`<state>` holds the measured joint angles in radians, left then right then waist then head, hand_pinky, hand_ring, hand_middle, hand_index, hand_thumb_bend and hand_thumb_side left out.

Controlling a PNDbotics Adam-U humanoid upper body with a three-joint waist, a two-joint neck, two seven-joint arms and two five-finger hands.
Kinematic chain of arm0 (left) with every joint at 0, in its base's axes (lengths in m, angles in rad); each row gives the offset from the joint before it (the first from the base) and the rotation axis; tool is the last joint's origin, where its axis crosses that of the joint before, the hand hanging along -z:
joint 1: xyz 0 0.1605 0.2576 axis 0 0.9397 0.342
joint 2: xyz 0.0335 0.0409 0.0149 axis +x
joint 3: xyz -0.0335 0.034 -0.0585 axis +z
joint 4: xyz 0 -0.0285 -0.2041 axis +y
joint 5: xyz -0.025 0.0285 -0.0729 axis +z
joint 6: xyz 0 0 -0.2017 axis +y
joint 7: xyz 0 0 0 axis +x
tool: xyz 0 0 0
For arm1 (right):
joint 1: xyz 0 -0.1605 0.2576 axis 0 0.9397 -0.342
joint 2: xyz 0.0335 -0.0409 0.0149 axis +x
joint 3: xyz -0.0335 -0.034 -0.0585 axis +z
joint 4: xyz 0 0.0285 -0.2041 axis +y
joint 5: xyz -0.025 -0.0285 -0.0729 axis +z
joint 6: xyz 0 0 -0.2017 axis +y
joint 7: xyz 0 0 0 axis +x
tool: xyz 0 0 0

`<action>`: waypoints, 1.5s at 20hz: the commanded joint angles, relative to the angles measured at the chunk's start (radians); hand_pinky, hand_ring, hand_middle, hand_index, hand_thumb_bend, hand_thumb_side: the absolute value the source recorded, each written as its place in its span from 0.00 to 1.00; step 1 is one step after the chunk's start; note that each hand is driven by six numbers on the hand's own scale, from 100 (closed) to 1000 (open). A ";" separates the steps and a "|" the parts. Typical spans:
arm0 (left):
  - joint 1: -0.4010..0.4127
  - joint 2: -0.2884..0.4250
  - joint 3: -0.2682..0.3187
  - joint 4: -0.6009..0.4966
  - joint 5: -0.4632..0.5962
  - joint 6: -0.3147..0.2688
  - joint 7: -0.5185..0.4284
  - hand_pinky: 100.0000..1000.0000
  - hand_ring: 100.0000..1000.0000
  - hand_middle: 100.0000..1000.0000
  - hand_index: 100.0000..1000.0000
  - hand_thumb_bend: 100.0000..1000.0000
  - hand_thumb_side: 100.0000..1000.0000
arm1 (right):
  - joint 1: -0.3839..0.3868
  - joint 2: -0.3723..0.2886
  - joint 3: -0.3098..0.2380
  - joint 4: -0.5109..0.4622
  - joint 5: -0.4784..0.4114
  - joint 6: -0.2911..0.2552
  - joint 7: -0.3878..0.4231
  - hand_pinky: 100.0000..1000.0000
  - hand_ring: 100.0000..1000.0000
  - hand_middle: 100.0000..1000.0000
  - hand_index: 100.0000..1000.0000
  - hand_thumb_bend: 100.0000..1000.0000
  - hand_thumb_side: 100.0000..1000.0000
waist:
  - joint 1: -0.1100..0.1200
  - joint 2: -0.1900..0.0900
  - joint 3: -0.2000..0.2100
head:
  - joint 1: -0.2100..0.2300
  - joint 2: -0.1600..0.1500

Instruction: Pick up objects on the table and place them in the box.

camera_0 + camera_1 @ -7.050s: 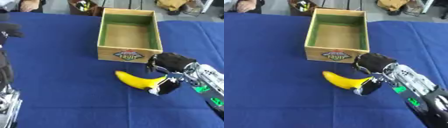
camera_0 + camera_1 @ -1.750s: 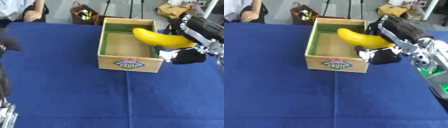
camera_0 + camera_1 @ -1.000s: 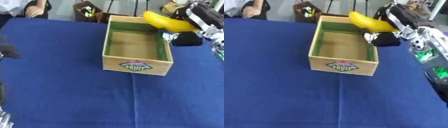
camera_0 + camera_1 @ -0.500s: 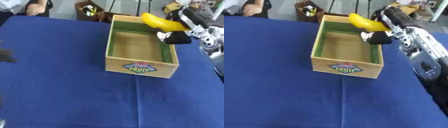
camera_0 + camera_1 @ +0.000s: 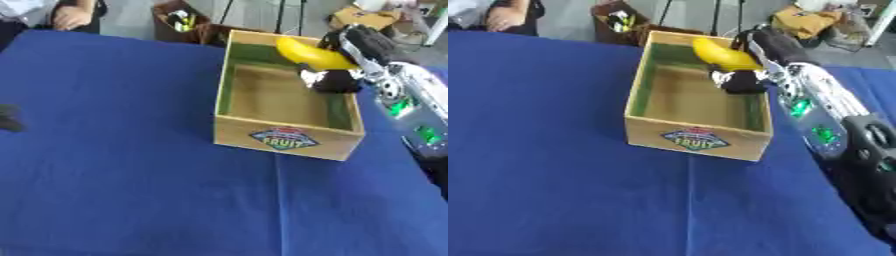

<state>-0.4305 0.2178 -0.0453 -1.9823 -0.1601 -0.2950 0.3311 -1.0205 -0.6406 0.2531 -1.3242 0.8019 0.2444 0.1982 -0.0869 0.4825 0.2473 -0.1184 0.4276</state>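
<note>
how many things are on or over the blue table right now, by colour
yellow: 1, the banana, held in the right hand over the box
tan wood: 1, the box with a green lining, nothing seen inside it
total: 2

Right arm enters from the right edge, extended forward and up-left, its silver forearm carrying green lights. Right hand [image 5: 343, 59] raised at the far end, fingers curled closed around a held item. Left hand barely visible, only dark fingertips at the left edge.
</note>
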 commanded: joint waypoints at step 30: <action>0.020 -0.001 0.011 -0.018 -0.001 0.009 0.008 0.43 0.53 0.59 0.75 0.00 1.00 | 0.206 -0.170 -0.137 -0.660 -0.432 0.081 -0.095 0.65 0.65 0.50 0.73 0.00 0.68 | 0.051 -0.088 -0.095 | 0.086 0.054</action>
<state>-0.4056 0.2103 -0.0441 -1.9823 -0.1594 -0.2871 0.3354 -0.8047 -0.7710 0.1403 -1.9352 0.3961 0.3215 0.1174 -0.0366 0.4212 0.1492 -0.0392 0.4743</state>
